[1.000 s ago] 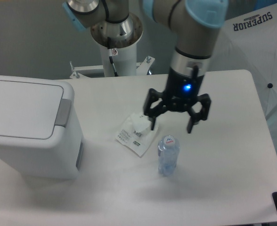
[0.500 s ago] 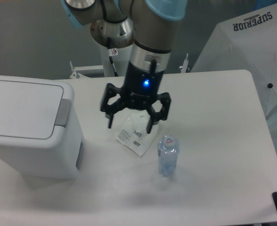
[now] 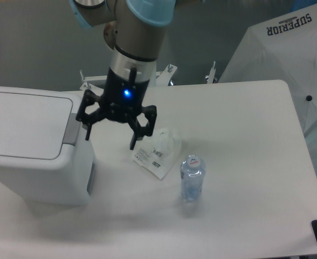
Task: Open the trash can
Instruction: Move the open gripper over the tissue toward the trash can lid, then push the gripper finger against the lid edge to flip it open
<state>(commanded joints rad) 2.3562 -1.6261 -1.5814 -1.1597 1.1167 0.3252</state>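
One trash can (image 3: 32,145), one pincer (image 3: 109,137)

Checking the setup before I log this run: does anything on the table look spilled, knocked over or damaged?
Nothing stands out. The trash can sits upright with its lid shut, the water bottle stands upright, and the small plastic packet lies flat beside it. The tool hangs open near the can's grey tab.

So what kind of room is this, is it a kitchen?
Probably not a kitchen, more likely a robot lab. A robot arm on a pedestal holds its open gripper over a plain white table, by a closed trash can and a water bottle.
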